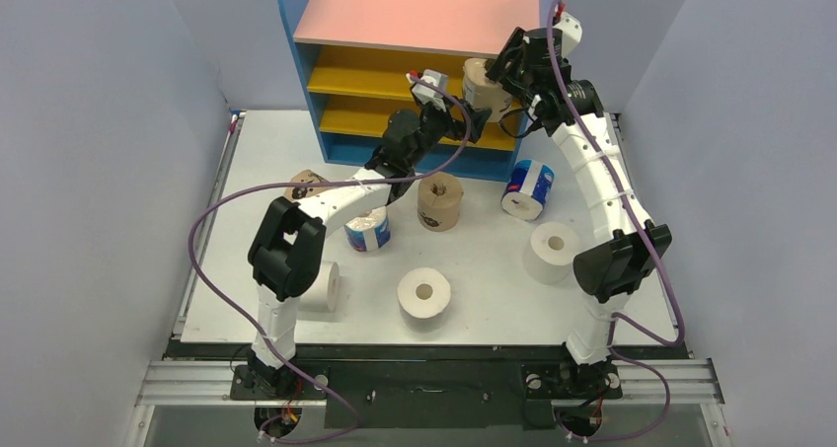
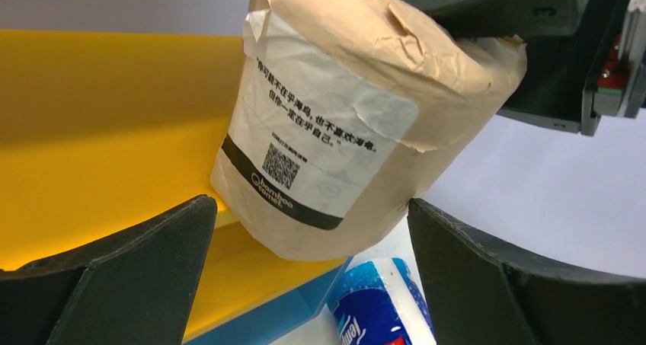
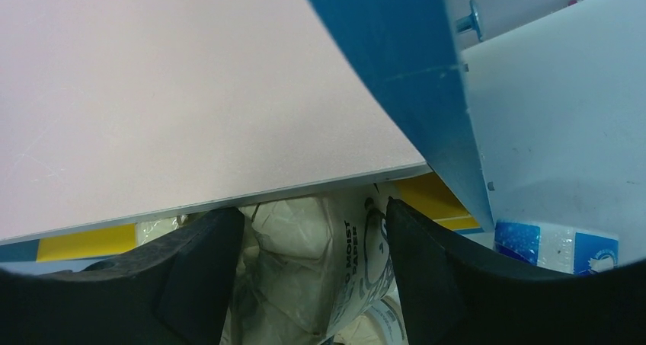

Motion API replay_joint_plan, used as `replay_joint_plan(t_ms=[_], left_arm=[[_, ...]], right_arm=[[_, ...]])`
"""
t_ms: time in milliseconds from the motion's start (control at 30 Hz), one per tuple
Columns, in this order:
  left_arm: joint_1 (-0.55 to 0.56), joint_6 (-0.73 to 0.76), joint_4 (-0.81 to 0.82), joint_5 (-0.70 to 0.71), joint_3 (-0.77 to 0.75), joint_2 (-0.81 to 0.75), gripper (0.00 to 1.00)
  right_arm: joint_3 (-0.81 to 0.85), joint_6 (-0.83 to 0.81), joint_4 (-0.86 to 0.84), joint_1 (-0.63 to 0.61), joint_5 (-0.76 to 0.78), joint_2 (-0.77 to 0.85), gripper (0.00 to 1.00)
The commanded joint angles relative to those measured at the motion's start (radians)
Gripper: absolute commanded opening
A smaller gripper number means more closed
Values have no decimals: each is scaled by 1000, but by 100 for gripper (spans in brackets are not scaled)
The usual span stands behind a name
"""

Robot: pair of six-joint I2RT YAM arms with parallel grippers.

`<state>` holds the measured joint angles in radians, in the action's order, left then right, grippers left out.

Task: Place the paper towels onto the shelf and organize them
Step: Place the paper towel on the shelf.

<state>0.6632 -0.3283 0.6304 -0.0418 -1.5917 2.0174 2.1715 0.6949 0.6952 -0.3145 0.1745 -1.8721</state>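
Tan roll (image 2: 335, 132), tilted, clamped in right gripper (image 3: 312, 215) at right end of shelf (image 1: 395, 18). Best squared upright and seated deeper before letting go. Left gripper (image 2: 311, 208) wide open, empty.

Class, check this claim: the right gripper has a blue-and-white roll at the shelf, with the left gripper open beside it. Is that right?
No: it is a tan-wrapped roll, not blue-and-white, as the left wrist view shows; the rest stands.

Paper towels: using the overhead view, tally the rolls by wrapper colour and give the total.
Plain white rolls: 3
Tan-wrapped rolls: 3
Blue-and-white rolls: 2
Total: 8
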Motion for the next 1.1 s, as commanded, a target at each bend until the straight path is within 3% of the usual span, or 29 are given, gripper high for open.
replay_joint_plan(t_ms=[0, 433, 733, 867, 1067], left_arm=[[2, 23, 11, 32, -89, 21, 97], [2, 24, 5, 60, -137, 39, 97], [2, 33, 0, 52, -143, 34, 97], [1, 41, 0, 50, -135, 25, 96], [-1, 57, 14, 42, -110, 5, 96]], right_arm=[[35, 17, -41, 12, -2, 29, 66], [50, 24, -31, 14, -20, 105, 81], [51, 23, -13, 18, -18, 173, 86], [-58, 21, -73, 16, -29, 268, 86], [-450, 23, -264, 9, -18, 546, 85]])
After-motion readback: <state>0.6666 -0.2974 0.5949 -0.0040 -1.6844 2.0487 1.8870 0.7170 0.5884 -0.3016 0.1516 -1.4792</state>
